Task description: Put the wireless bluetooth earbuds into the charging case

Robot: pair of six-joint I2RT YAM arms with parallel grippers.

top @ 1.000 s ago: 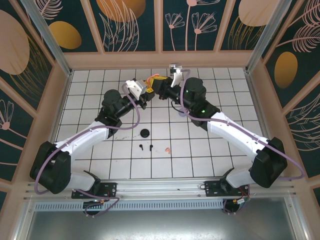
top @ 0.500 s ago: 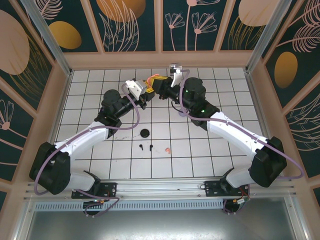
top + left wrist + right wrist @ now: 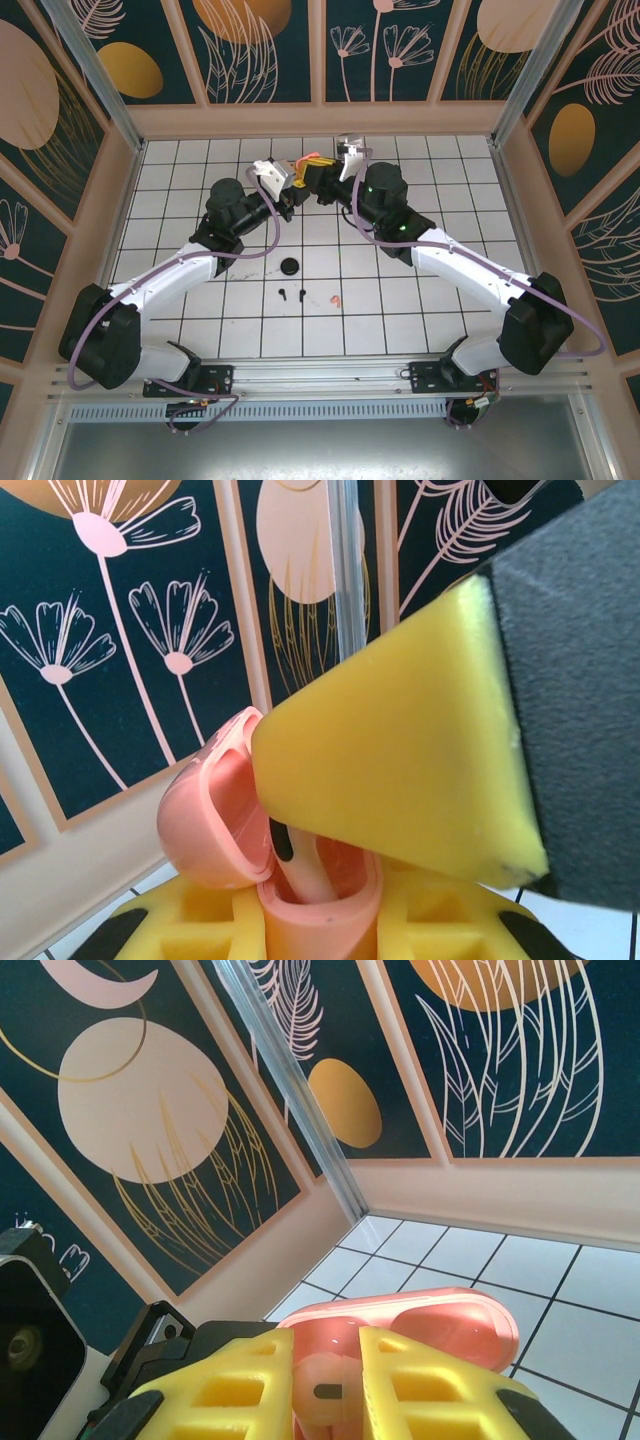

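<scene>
- Nearest me on the tiles I see two black buds (image 3: 283,294) side by side, with a loose pink bud (image 3: 335,299) just to their right, apart from them.
- Black case (image 3: 290,265) lies just behind the black buds.
- Further out, both arms meet over the far middle of the table.
- Left gripper (image 3: 320,930) is clamped tight on the pink case (image 3: 212,825), lid swung open.
- Right gripper (image 3: 328,1362) is nearly closed, pinching a second pink bud (image 3: 318,1387). Its stem sits in the case's open mouth.
</scene>
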